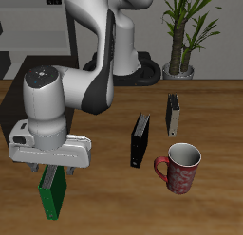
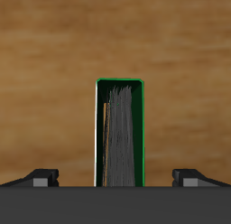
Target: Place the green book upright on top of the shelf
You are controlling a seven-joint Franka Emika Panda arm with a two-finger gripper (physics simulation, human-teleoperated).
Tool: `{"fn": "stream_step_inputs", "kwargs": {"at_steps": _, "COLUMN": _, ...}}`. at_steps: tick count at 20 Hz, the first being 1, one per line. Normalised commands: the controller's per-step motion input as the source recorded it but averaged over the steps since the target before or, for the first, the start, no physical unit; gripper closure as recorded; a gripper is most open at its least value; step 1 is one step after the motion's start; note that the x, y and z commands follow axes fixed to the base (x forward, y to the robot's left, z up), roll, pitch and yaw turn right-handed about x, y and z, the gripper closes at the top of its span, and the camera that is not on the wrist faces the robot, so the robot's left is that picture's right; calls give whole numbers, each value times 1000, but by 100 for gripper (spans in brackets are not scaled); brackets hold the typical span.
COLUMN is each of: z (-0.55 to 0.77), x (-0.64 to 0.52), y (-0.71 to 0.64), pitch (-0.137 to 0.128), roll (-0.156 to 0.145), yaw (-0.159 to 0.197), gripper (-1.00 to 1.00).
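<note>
The green book (image 1: 50,194) stands upright on the table (image 1: 104,196), near the front edge, well apart from the other items. The mug (image 1: 179,168) is the landmark here: the green book is far off to its side, across the bare wood and a bit nearer the front edge. The gripper (image 1: 53,169) hangs directly over the green book, fingers pointing down, and its body hides the book's upper end in the exterior view.

In the wrist view the green book (image 2: 121,130) is seen end-on, green cover edges framing pale pages, centred between the two fingertips (image 2: 42,178). The gripper (image 2: 121,179) has its fingers spread wide (clear gaps of wood on both sides of the book), so nothing is held and there is no contact with the covers. How far down the fingers reach along the book can't be told.

The black book (image 1: 140,140) stands upright just beside the mug, on the side toward the green book and slightly farther back. The grey book (image 1: 174,115) stands upright behind the mug, farther back on the table. The mug is red with a pale pattern, handle turned toward the black book, and touches neither book.

A potted plant (image 1: 184,30) sits beyond the table's back, behind the mug. The shelf is not visible in the wrist view.
</note>
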Motion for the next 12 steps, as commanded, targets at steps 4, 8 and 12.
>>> {"fn": "stream_step_inputs", "kwargs": {"at_steps": 4, "z": -217, "x": 7, "y": 69, "pitch": 41, "roll": 28, "yaw": 27, "gripper": 100}}
{"fn": "stream_step_inputs", "kwargs": {"at_steps": 8, "z": -58, "x": 15, "y": 18, "pitch": 8, "roll": -15, "yaw": -12, "gripper": 100}}
{"fn": "stream_step_inputs", "kwargs": {"at_steps": 12, "z": 43, "x": -10, "y": -43, "pitch": -3, "roll": -1, "yaw": -21, "gripper": 100}}
